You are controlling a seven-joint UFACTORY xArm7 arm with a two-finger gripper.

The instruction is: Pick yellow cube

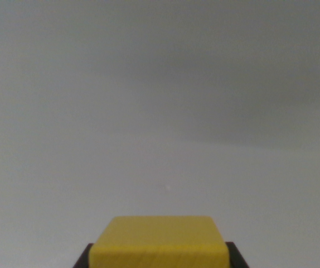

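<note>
Although we look for brands, labels or writing first, we find none that can be read: the yellow cube [159,241] shows plain faces, with only faint grain-like streaks on the side turned toward the camera. We see the cube at the bottom centre of the wrist view, cut off by the lower edge, its top face a paler yellow and its front face a deeper shade, with softly rounded corners. Dark parts of the gripper [159,258] show at the cube's lower corners, one at the wrist view's left and one at the wrist view's right, each lying right against a side of the cube. From this we read the gripper as closed on the yellow cube, holding it between its two dark fingers [83,259], though only small slivers of them are in view. Behind the cube we see a pale grey-white surface [160,184], smooth and bare, blurred and without texture we can make out. Higher in the picture the grey grows darker, with a soft slanting boundary running from the middle down toward the wrist view's right; we cannot tell whether that darker band is a wall, a shadow or more of the same surface. We cannot tell whether the cube is touching the surface or raised above it.
</note>
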